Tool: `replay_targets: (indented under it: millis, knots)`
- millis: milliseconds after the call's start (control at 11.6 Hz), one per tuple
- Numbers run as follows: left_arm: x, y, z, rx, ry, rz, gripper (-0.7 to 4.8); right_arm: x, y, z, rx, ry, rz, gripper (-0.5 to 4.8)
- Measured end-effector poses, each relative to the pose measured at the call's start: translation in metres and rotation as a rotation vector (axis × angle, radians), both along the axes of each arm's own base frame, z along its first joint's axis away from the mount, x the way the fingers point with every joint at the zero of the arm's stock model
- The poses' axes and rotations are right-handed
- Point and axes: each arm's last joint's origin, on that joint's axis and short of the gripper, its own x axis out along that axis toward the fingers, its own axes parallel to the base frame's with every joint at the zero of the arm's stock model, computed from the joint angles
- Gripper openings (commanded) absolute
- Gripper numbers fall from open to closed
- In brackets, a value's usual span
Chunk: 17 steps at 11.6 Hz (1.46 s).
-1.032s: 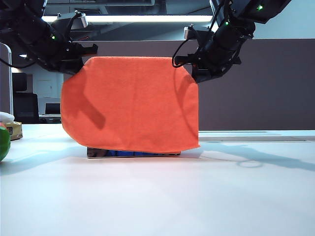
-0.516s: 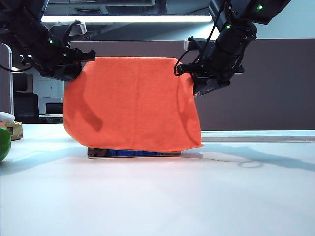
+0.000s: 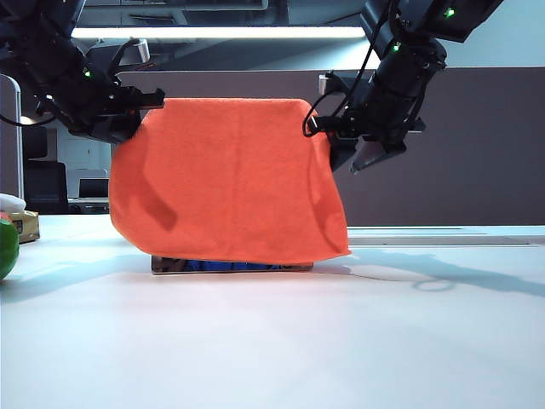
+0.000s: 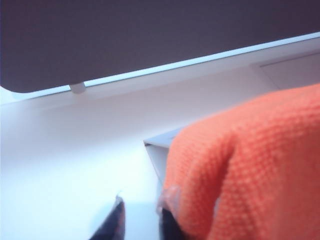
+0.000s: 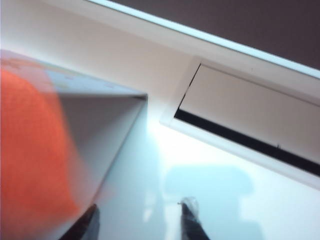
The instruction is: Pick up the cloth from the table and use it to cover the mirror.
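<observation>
The orange cloth [image 3: 230, 183] hangs draped over the upright mirror, of which only a dark strip along the bottom [image 3: 230, 266] shows on the white table [image 3: 272, 341]. My left gripper [image 3: 140, 100] is at the cloth's upper left corner. In the left wrist view its jaws [image 4: 142, 222] stand slightly apart with bare table between them, and the cloth [image 4: 250, 165] lies against one finger. My right gripper [image 3: 362, 153] hovers off the cloth's upper right corner. Its jaws [image 5: 140, 220] are partly open and empty, beside the cloth [image 5: 30, 150] and the mirror's grey edge [image 5: 100, 135].
A long grey partition [image 3: 460, 145] runs behind the table. A green object [image 3: 7, 247] and a small box [image 3: 25, 226] sit at the far left. A rectangular recess [image 5: 250, 125] lies in the table near the partition.
The right gripper has opened and let go of the cloth's upper right corner, tilting downward. The left jaws have parted a little. The cloth's top edge has settled onto the mirror.
</observation>
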Motion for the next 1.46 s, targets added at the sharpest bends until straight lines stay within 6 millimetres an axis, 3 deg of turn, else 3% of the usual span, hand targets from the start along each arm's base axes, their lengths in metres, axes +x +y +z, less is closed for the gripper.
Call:
replay_targets:
  millis: [516, 602, 688, 774, 860, 946, 1204, 1376, 1462]
  knots:
    - [-0.003, 0.001, -0.008, 0.021, 0.086, 0.006, 0.92, -0.008, -0.004, -0.011, -0.058, 0.136, -0.007, 2.12]
    - [-0.003, 0.004, -0.009, 0.063, 0.085, 0.094, 0.78, -0.007, -0.005, -0.011, -0.08, 0.128, -0.038, 1.98]
    - [-0.002, 0.01, -0.008, 0.152, 0.065, 0.292, 0.76, -0.006, -0.008, -0.011, -0.145, 0.101, -0.13, 1.89]
    - [-0.002, 0.011, -0.008, 0.152, 0.065, 0.294, 0.28, -0.006, -0.008, -0.011, -0.151, 0.094, -0.141, 0.77]
    - [-0.003, 0.011, -0.007, 0.151, 0.062, 0.294, 0.16, -0.003, -0.01, -0.007, -0.186, 0.035, -0.225, -0.09]
    - [-0.005, 0.011, -0.003, 0.147, 0.051, 0.295, -0.02, -0.003, -0.011, -0.006, -0.202, 0.021, -0.26, -0.01]
    - [-0.022, 0.027, 0.037, 0.07, -0.071, 0.278, -0.02, -0.008, -0.02, 0.014, -0.181, -0.023, -0.305, -0.01]
    - [-0.029, 0.034, 0.049, 0.036, -0.104, 0.271, -0.02, -0.017, -0.023, 0.032, -0.158, -0.057, -0.307, -0.01]
    - [-0.047, 0.041, 0.068, -0.015, -0.122, 0.183, -0.02, -0.039, -0.029, 0.066, -0.094, -0.09, -0.247, -0.01]
